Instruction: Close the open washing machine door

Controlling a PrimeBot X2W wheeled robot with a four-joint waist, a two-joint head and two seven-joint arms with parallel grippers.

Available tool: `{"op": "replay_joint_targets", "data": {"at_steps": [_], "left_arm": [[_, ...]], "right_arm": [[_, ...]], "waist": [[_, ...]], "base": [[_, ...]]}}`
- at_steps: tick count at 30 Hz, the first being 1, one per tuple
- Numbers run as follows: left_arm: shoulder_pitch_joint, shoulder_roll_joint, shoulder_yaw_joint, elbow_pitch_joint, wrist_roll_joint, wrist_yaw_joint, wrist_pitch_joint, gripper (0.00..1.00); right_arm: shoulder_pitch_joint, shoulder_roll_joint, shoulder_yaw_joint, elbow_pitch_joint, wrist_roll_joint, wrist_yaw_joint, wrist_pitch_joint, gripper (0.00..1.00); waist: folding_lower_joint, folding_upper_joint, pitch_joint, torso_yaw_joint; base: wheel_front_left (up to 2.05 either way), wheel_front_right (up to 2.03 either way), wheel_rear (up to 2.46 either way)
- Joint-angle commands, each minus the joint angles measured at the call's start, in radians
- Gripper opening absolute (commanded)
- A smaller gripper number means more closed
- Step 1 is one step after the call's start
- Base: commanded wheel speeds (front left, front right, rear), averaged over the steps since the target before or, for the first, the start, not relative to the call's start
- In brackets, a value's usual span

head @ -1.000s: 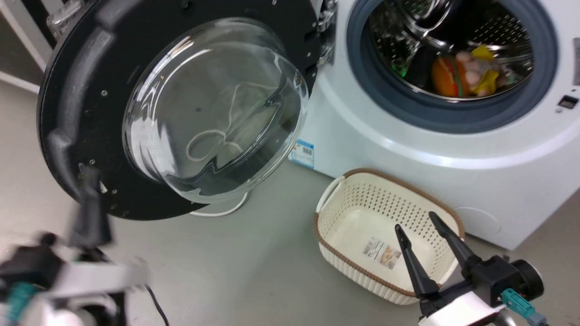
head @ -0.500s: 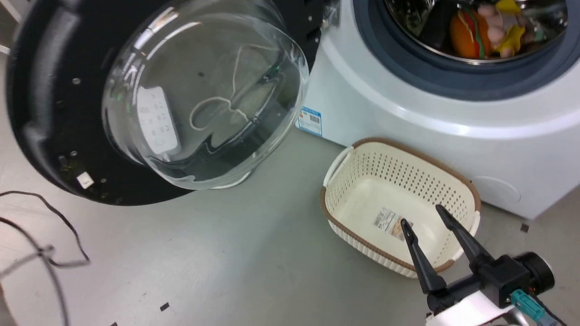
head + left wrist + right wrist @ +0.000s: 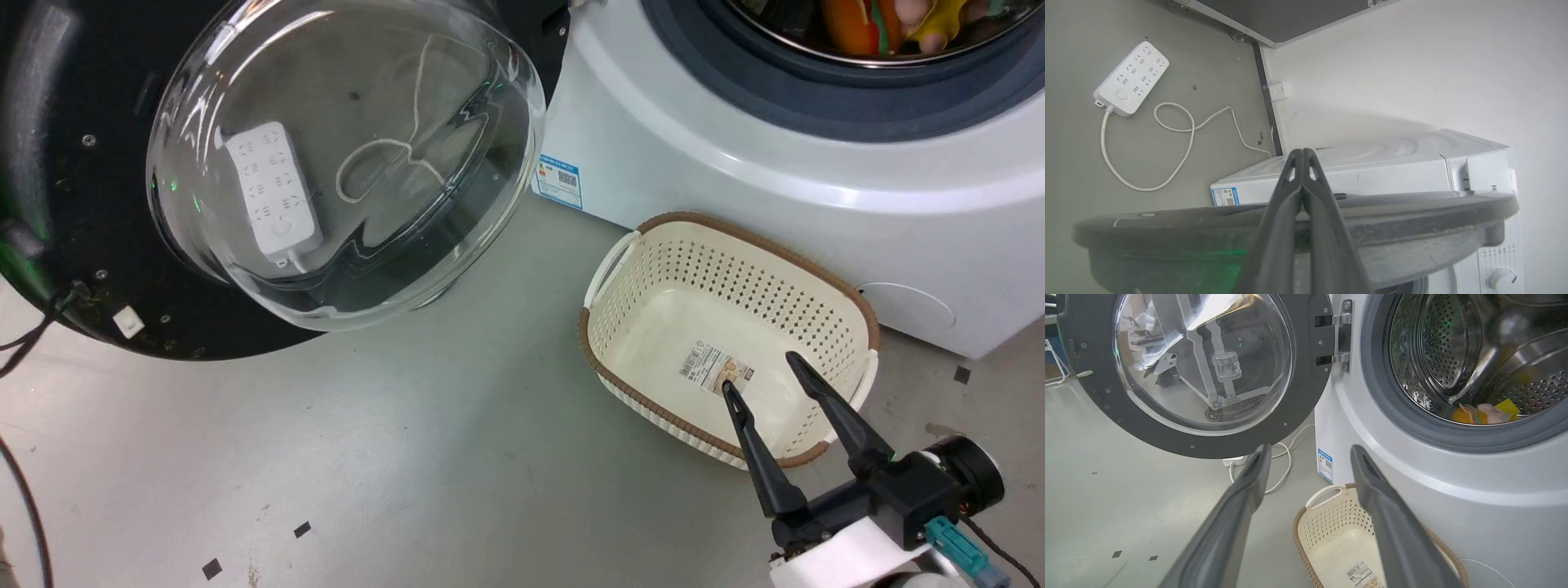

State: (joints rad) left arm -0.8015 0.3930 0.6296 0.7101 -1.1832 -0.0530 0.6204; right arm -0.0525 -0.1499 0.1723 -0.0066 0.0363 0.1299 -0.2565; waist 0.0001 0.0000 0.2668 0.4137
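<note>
The washing machine door (image 3: 351, 155) stands wide open at the upper left, with a black rim around a bulging glass bowl. To its right is the white washing machine (image 3: 735, 155), with soft toys (image 3: 865, 20) in its drum. My right gripper (image 3: 759, 373) is open low on the right, above the basket, well clear of the door. In the right wrist view the right gripper (image 3: 1309, 448) points between the door (image 3: 1306, 396) and the machine (image 3: 1412, 490). My left gripper (image 3: 1302, 152) is shut and empty, its fingers crossing the door's rim (image 3: 1412, 220) seen edge-on; contact is unclear.
A cream perforated basket (image 3: 735, 237) sits on the floor in front of the machine, under my right gripper. A white power strip (image 3: 1131, 83) with its cord lies on the floor behind the door. A dark cable (image 3: 24, 343) trails at the left edge.
The head camera has shifted, so the whole picture has moved. My left arm, blurred at the door's lower rim a second ago, has left the head view. The door stays wide open.
</note>
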Motion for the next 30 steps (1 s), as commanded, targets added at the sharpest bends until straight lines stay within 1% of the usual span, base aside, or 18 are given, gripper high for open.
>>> {"op": "replay_joint_targets", "data": {"at_steps": [1, 4, 9, 12, 16, 19, 23, 28, 30], "left_arm": [[-0.01, 0.01, 0.007, 0.007, -0.017, -0.009, 0.022, 0.0], [0.008, 0.005, -0.005, -0.006, -0.043, -0.021, 0.103, 0.0], [0.051, -0.035, -0.031, -0.068, -0.107, -0.031, 0.267, 0.0], [0.091, -0.065, -0.047, -0.127, -0.141, -0.022, 0.358, 0.0], [0.167, -0.102, -0.073, -0.22, -0.165, 0.001, 0.457, 0.0], [0.233, -0.134, -0.089, -0.296, -0.171, 0.021, 0.502, 0.0], [0.324, -0.193, -0.11, -0.399, -0.168, 0.047, 0.53, 0.0], [0.426, -0.281, -0.14, -0.507, -0.166, 0.059, 0.533, 0.0], [0.466, -0.31, -0.165, -0.543, -0.169, 0.068, 0.535, 0.0]], "right_arm": [[-0.017, -0.006, 0.004, -0.006, 0.004, 0.001, -0.005, 1.0], [-0.017, -0.005, -0.001, -0.005, 0.004, 0.001, -0.005, 1.0], [-0.007, 0.004, -0.018, 0.004, 0.005, 0.001, -0.005, 1.0], [0.001, 0.024, -0.046, 0.014, 0.002, 0.001, -0.005, 1.0], [0.007, 0.058, -0.088, 0.029, -0.004, 0.001, -0.005, 1.0], [0.014, 0.078, -0.12, 0.035, -0.004, 0.001, -0.005, 1.0], [0.028, 0.092, -0.158, 0.044, -0.003, 0.001, -0.005, 1.0], [0.047, 0.099, -0.21, 0.049, 0.003, 0.001, -0.005, 1.0], [0.055, 0.099, -0.23, 0.052, 0.018, 0.001, -0.005, 1.0]], "waist": [[-0.0001, 0.0, 0.001, -0.001], [-0.0001, 0.0, -0.001, -0.003], [-0.0001, 0.0, -0.026, 0.004], [-0.0001, 0.0, -0.053, 0.006], [-0.0001, 0.0, -0.1, 0.003], [-0.0001, 0.0, -0.136, -0.002], [-0.0001, 0.0, -0.18, -0.014], [-0.0001, 0.0, -0.224, -0.039], [-0.0001, 0.0, -0.236, -0.052]], "base": [[0.0, 0.0, 0.0], [0.0, 0.0, 0.0], [0.0, 0.0, 0.0], [0.0, 0.0, 0.0], [0.0, 0.0, 0.0], [0.0, 0.0, 0.0], [0.0, 0.0, 0.0], [0.0, 0.0, 0.0], [0.0, 0.0, 0.0]]}}
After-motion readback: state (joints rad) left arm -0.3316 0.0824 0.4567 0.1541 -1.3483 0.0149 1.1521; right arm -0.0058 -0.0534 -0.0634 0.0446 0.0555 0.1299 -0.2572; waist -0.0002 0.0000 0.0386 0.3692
